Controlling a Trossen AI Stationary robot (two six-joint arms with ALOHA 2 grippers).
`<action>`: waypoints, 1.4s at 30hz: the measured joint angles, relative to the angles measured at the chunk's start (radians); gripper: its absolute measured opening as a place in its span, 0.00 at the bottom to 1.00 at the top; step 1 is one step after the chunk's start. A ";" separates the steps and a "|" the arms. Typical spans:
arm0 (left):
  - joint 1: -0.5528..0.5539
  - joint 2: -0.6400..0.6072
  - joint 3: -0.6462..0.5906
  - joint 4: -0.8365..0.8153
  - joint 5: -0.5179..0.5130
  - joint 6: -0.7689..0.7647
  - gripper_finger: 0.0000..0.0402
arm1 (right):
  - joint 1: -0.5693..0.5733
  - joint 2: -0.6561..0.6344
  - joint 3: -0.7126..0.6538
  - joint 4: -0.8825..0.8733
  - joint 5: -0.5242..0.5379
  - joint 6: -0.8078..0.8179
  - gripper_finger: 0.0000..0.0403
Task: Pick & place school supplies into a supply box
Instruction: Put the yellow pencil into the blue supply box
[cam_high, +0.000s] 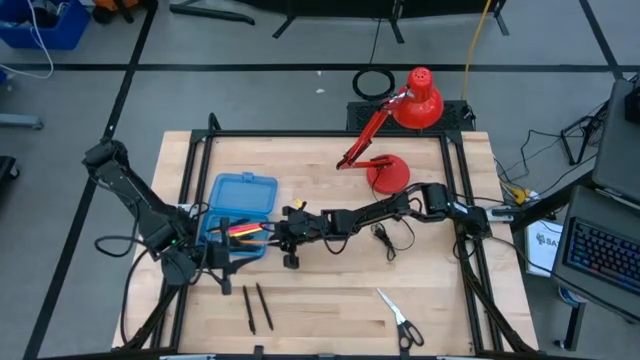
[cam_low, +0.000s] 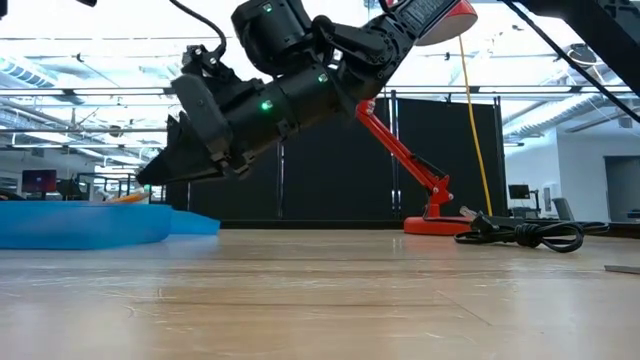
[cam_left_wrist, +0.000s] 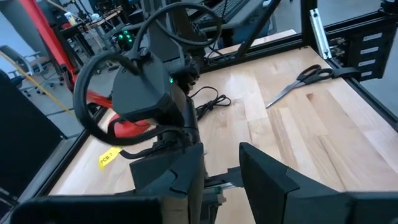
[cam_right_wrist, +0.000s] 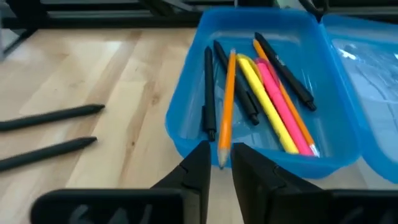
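Note:
The translucent blue supply box lies open at the table's left, its lid toward the far side. Its tray holds black, yellow, pink and orange pens. An orange pencil slants into the tray, its near end over the tray's rim. My right gripper is open narrowly at that rim, a finger on either side of the pencil's end with gaps showing. My left gripper is open, just near of the box. Two black pens and the scissors lie flat on the table.
A red desk lamp stands at the far edge, right of centre. Its coiled black cable lies under my right arm. The two arms are close together beside the box. Bare wood lies between the black pens and the scissors.

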 joint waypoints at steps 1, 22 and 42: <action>0.004 0.000 0.000 0.000 0.000 0.000 0.26 | 0.000 0.000 0.000 0.004 -0.015 0.000 0.11; 0.029 0.006 0.000 -0.181 0.026 -0.202 0.26 | 0.082 -0.130 -0.010 -0.115 0.158 -0.046 0.00; 0.291 0.007 0.000 -0.640 0.487 -0.438 0.26 | 0.166 -0.531 -0.681 0.329 0.220 0.132 0.00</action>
